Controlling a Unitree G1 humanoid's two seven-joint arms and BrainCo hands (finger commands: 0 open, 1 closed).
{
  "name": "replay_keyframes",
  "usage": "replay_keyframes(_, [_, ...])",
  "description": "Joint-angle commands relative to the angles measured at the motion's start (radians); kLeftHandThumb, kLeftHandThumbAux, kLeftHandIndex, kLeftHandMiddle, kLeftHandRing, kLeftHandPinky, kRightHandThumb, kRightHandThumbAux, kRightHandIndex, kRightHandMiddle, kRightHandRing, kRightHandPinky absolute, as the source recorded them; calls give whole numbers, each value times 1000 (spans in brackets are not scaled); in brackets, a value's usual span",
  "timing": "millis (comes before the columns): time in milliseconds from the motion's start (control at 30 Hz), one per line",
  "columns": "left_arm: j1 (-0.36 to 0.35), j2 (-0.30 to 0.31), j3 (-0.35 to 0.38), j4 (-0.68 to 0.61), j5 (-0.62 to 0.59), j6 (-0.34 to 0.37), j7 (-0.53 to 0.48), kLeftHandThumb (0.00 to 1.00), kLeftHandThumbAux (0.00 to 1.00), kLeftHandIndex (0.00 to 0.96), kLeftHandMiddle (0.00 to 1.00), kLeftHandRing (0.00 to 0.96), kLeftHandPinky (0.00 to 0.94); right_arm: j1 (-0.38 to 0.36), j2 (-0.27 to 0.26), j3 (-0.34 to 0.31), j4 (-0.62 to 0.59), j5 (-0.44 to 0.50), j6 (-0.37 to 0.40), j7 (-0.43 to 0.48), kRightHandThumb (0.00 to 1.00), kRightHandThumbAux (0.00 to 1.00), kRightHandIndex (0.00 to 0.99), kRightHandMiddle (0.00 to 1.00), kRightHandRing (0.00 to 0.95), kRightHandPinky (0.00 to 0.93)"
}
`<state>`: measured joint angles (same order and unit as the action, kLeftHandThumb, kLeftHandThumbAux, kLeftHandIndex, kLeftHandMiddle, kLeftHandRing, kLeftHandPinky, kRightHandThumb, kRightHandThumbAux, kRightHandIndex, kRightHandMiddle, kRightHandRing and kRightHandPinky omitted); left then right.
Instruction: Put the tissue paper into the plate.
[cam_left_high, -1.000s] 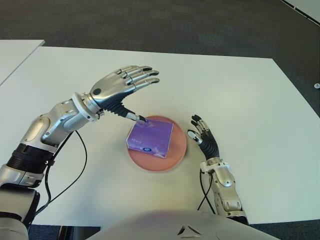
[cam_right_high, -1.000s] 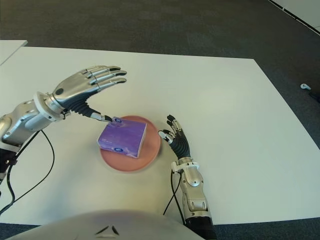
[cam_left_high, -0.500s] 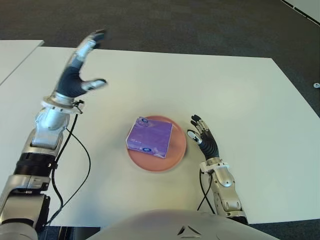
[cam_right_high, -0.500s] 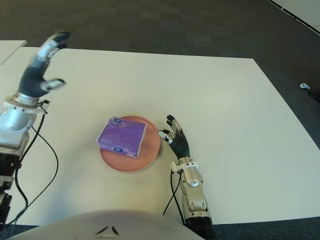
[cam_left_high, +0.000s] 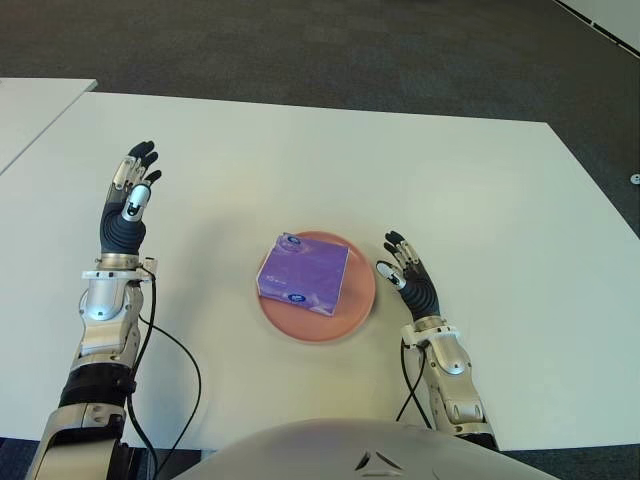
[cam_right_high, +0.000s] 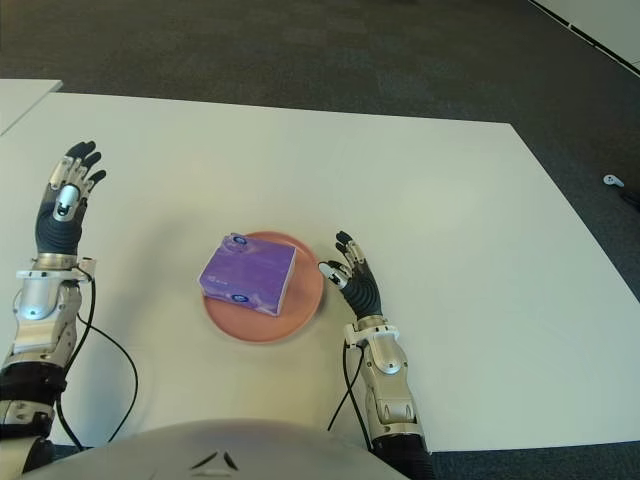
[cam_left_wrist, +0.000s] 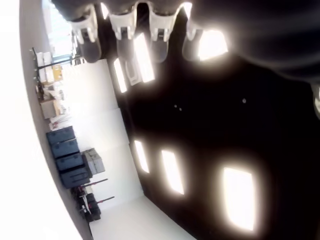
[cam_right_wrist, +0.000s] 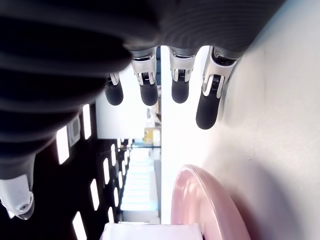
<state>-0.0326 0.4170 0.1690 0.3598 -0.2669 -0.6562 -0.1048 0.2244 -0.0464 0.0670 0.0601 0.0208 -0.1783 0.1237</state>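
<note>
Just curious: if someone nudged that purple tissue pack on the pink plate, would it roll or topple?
Probably neither: the flat, boxy purple tissue pack lies broad-side down on the round pink plate, so it would likely slide. It looks soft and light, likely denting under a squeeze.

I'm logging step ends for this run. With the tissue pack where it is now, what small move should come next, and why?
Probably none beyond lowering the left robot hand toward the table. The purple tissue pack already lies in the pink plate. Both hands are open and hold nothing, the left raised well to the plate's left, the right robot hand just beside its right rim. The task looks done.
</note>
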Motion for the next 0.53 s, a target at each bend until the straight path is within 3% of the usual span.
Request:
replay_keyframes(33, [48, -65, 10, 33, 26, 20, -2, 0, 267, 0, 0, 0, 0, 88, -11, 12, 114, -15, 164, 1, 0, 541, 0, 0, 0, 0])
replay_keyframes(533, [42, -203, -23, 166, 170, 74, 66, 0, 330, 0, 0, 0, 0, 97, -13, 15, 100, -12, 168, 1, 0, 556, 0, 0, 0, 0])
